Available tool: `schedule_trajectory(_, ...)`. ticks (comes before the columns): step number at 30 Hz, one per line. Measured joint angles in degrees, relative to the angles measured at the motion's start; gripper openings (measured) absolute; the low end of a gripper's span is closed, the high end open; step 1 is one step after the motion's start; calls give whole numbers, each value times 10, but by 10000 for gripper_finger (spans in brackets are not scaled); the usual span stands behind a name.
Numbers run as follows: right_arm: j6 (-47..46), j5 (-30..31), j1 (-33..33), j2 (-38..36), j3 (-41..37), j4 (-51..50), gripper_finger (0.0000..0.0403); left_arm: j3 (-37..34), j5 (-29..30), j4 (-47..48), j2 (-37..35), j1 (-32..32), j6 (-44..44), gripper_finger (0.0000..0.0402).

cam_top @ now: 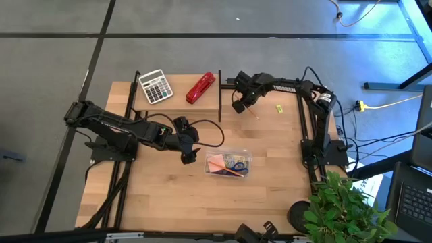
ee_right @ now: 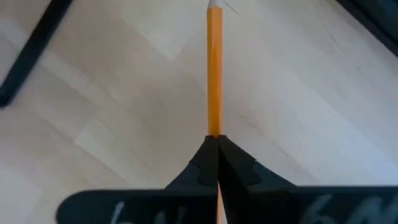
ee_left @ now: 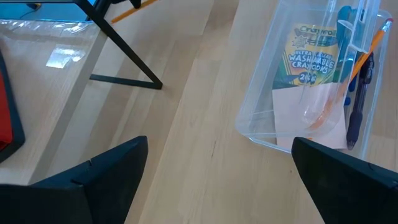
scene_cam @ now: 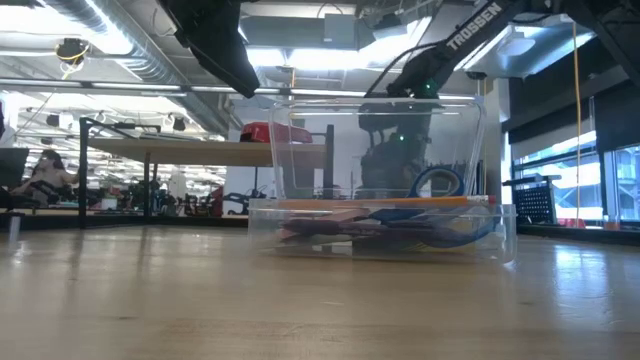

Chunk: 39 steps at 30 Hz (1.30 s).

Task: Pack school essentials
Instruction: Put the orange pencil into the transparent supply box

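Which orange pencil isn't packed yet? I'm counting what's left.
The orange pencil pinched in the right gripper near the shelf; the other pencil already lies in the clear box.

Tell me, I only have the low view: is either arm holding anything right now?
Observer: Yes. The right gripper is shut on a thin orange pencil.
Operator: Where is that arm?
Observer: At the table's far side, beside the small raised wooden shelf, well away from the clear plastic box.
Operator: And the left arm?
Observer: The left gripper is open and empty, just beside the box.
Operator: Anything loose on the table?
Observer: A tiny yellow piece lies near the right arm.
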<state>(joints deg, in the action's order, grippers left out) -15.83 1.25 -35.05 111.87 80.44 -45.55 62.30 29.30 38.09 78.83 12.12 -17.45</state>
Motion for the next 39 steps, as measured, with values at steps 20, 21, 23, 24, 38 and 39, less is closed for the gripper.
schedule_trajectory(20, 26, 52, 32, -2, 192, -233, 0, 0, 0, 0, 0, 0, 0, 393)
schedule_trajectory(21, 26, 52, 36, -3, 201, -239, 0, 0, 0, 0, 0, 0, 0, 393)
schedule_trajectory(23, 25, 55, 43, -3, 220, -251, 0, 0, 0, 0, 0, 0, 0, 393)
schedule_trajectory(24, 24, 62, 47, -3, 230, -258, 0, 0, 0, 0, 0, 0, 0, 393)
schedule_trajectory(38, -1, 44, 64, -3, 245, -293, 0, 0, 0, 1, 0, 1, 0, 393)
schedule_trajectory(39, -1, 36, 64, -3, 237, -291, 0, 0, 0, 2, 0, 1, 0, 393)
